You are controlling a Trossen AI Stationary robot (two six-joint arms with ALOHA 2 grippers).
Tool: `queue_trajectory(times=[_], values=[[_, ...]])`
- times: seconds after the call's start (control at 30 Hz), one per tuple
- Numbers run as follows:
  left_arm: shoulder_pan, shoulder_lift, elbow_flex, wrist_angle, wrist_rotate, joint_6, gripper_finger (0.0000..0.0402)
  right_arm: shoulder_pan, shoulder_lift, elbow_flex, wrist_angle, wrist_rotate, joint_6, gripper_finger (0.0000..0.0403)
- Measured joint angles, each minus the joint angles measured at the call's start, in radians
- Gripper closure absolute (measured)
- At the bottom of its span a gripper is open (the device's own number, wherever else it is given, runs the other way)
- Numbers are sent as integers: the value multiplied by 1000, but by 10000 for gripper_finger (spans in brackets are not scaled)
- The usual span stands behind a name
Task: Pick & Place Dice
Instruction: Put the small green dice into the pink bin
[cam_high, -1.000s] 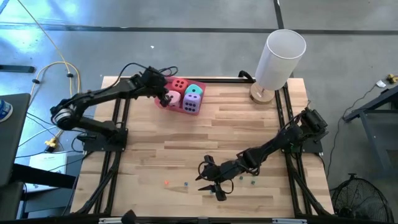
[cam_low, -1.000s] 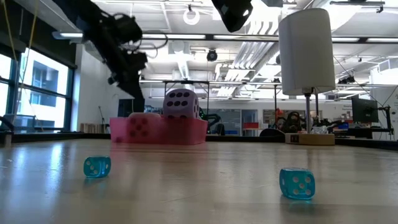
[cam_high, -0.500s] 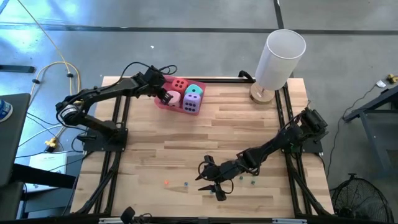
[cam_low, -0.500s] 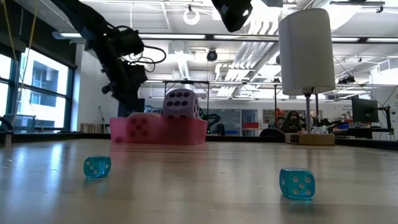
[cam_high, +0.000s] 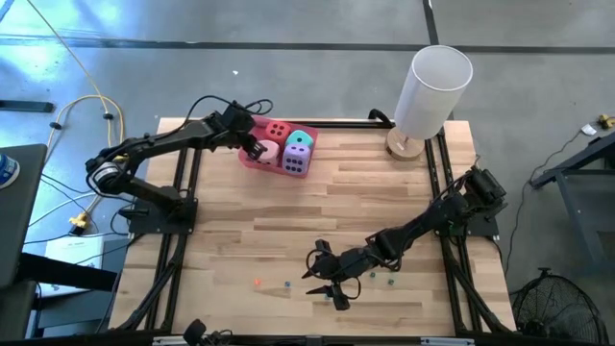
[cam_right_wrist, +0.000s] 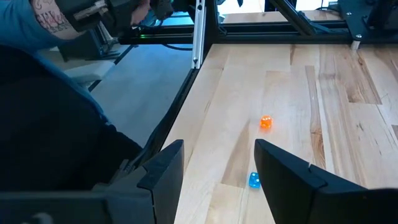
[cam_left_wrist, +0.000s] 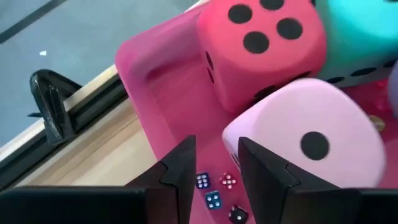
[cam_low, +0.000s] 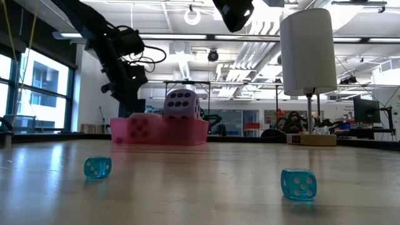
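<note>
The big dice (cam_high: pixel 287 146) are packed in the pink tray (cam_high: pixel 252 159) at the table's far edge, tiny dice (cam_left_wrist: pixel 213 199) beside them. The left gripper (cam_left_wrist: pixel 214 171) is held over them, narrowly parted and empty; the right gripper (cam_right_wrist: pixel 217 171), part open, is held low near the front scattered dice (cam_right_wrist: pixel 265 122).

No legible words, brands or printed numbers appear anywhere. In the right wrist view a person's bare forearm (cam_right_wrist: pixel 46 15) carries a reddish tattoo too broken to read. The only countable marks are pips: the purple die (cam_low: pixel 182 104) shows six toward the low camera, the red die (cam_left_wrist: pixel 261 46) shows at least four on one face, and the pink die (cam_left_wrist: pixel 311 146) shows one.
</note>
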Motion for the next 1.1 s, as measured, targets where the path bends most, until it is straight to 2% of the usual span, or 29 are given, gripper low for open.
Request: queue_trajectory(times=[0.27, 0.63, 0.7, 0.9, 1.0, 1.1], values=[[-73, -123, 1, -55, 9, -10, 286, 0, 0, 0, 0, -1, -7, 215], [-331, -383, 1, -303, 133, -148, 285, 9, 0, 0, -2, -2, -5, 215], [-386, -417, 1, -342, 150, -187, 285, 11, 0, 1, -13, 32, -4, 215], [-558, -476, -32, -376, 216, -262, 285, 10, 0, 1, -189, 277, 83, 215], [-651, -479, -61, -371, 210, -314, 285, 10, 0, 1, -284, 295, 160, 215], [-750, -479, -99, -338, 211, -351, 285, 11, -17, 1, -377, 258, 235, 215]])
